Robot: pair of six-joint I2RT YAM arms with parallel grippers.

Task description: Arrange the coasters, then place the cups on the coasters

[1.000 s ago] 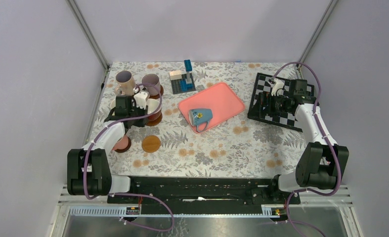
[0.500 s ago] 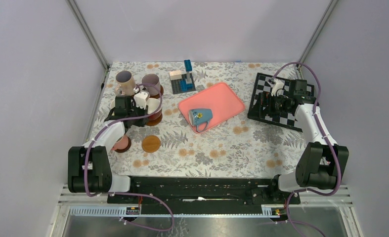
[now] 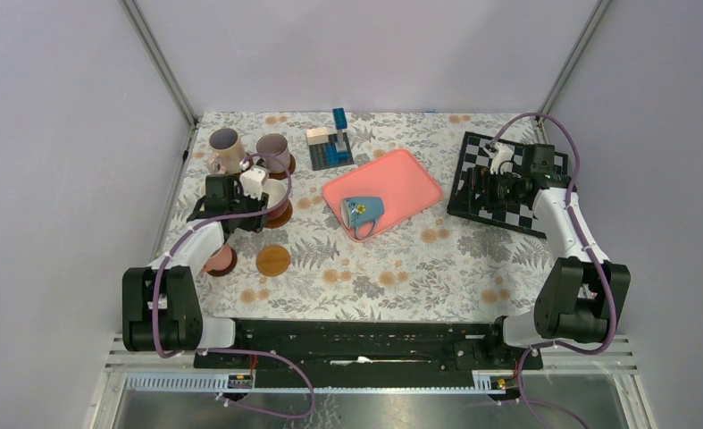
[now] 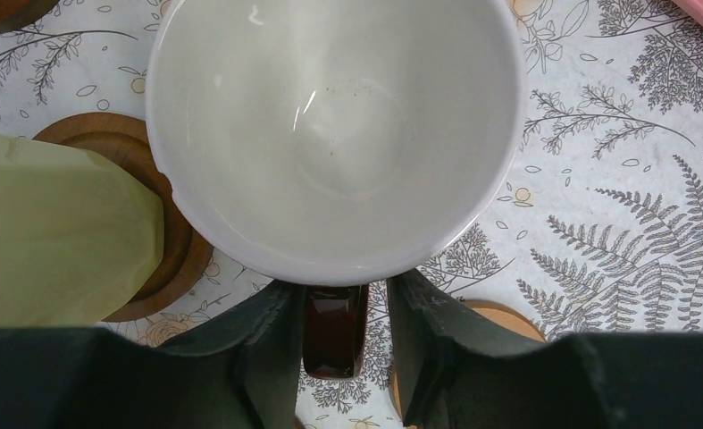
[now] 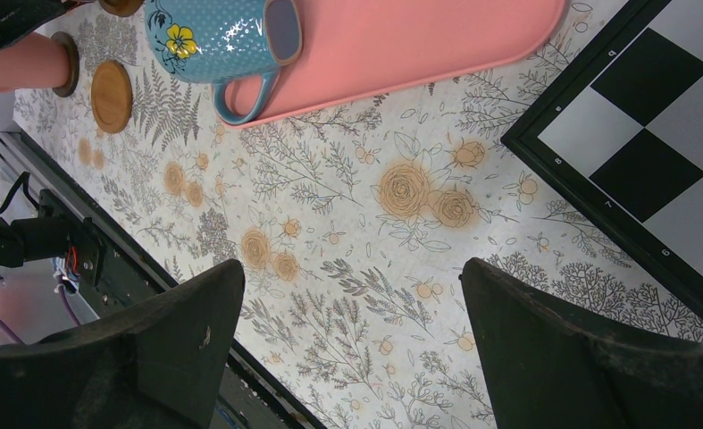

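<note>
One wide white ceramic mug (image 4: 330,134) sits on a dark brown round coaster (image 3: 283,217), left of the pink rectangular tray (image 3: 401,174). I see my left gripper (image 4: 343,286) narrowly parted around a dark glossy piece (image 4: 334,331) below the rim. My right gripper (image 5: 352,268) hangs wide open, empty.

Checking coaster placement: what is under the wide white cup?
A dark brown coaster: from above, only its rim shows past the white cup. The rest is covered by the cup, so centring cannot be judged.
</note>
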